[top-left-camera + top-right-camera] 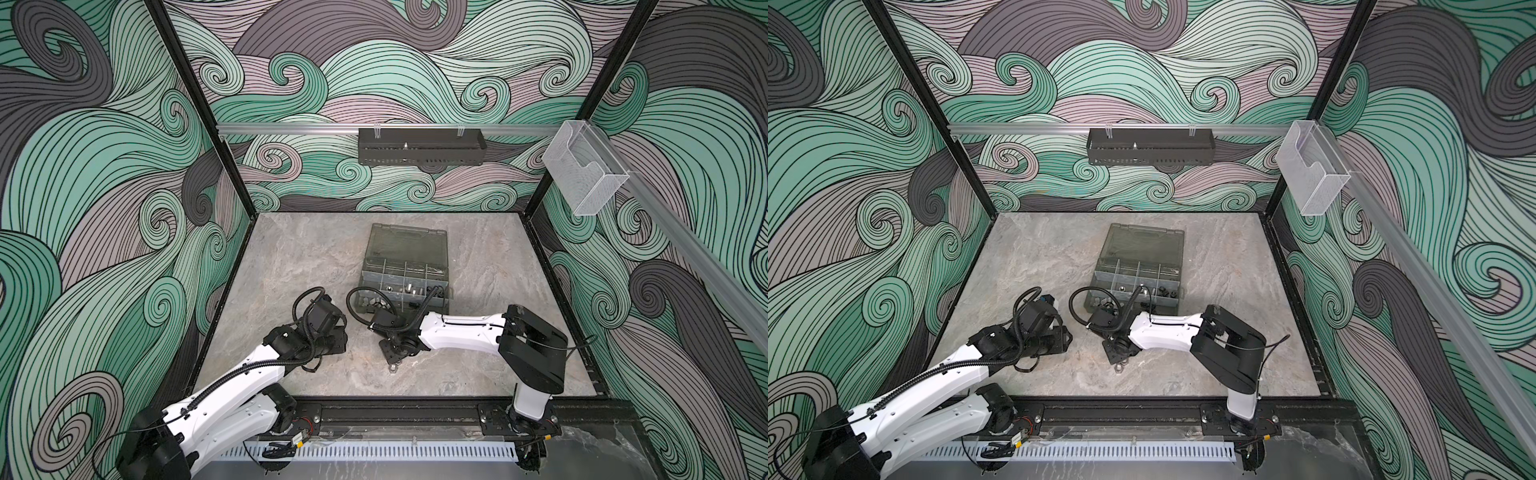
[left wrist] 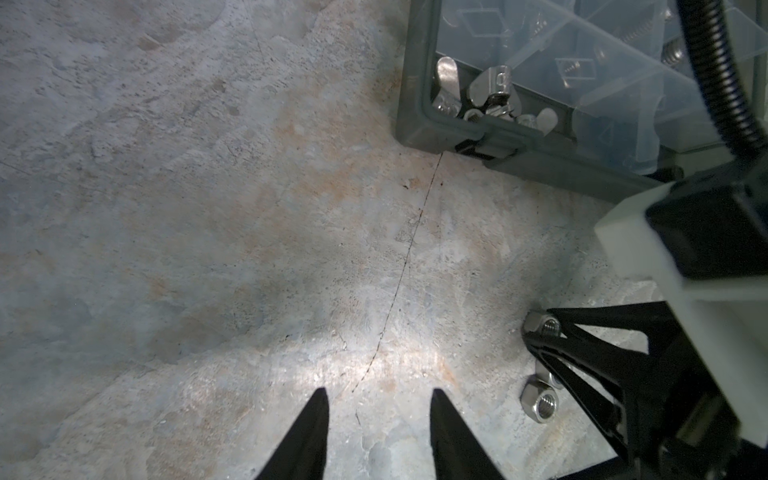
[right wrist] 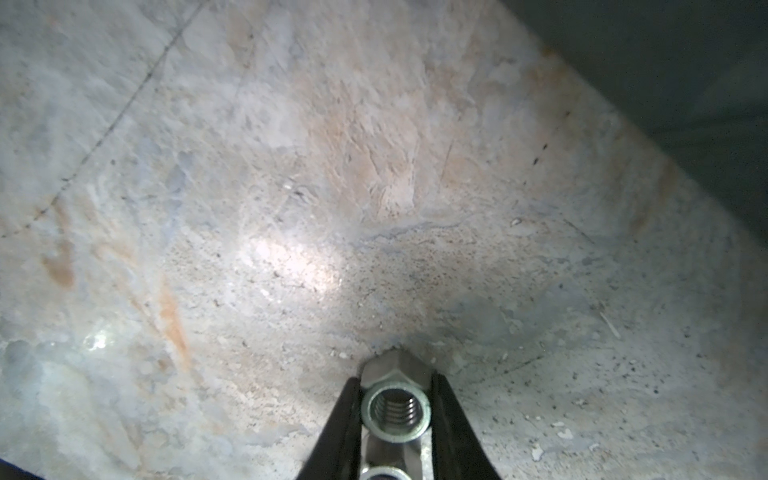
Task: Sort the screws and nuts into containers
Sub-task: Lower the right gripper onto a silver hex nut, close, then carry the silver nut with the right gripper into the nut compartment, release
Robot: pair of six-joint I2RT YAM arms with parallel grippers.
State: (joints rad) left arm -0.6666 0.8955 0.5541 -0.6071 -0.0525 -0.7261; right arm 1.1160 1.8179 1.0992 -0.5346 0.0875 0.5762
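My right gripper (image 3: pixel 395 401) is shut on a silver nut (image 3: pixel 395 405) that rests on the stone table, one finger on each flank. A second silver nut (image 3: pixel 384 473) lies just behind it between the fingers. In the left wrist view the gripped nut (image 2: pixel 542 325) sits at the right gripper's tips, with another nut (image 2: pixel 540 402) loose beside them. In both top views the right gripper (image 1: pixel 392 360) (image 1: pixel 1119 360) is in front of the grey organizer case (image 1: pixel 405 266) (image 1: pixel 1140 257). My left gripper (image 2: pixel 379 395) hangs open over bare table. A threaded silver piece (image 2: pixel 670 53) lies in one of the containers.
The case's lid lies open towards the back wall. Silver winged parts (image 2: pixel 490 89) fill its near left corner compartment. A black perforated tray (image 1: pixel 422 146) and a clear holder (image 1: pixel 584 172) hang on the wall rails. The two arms stand close together in front of the case.
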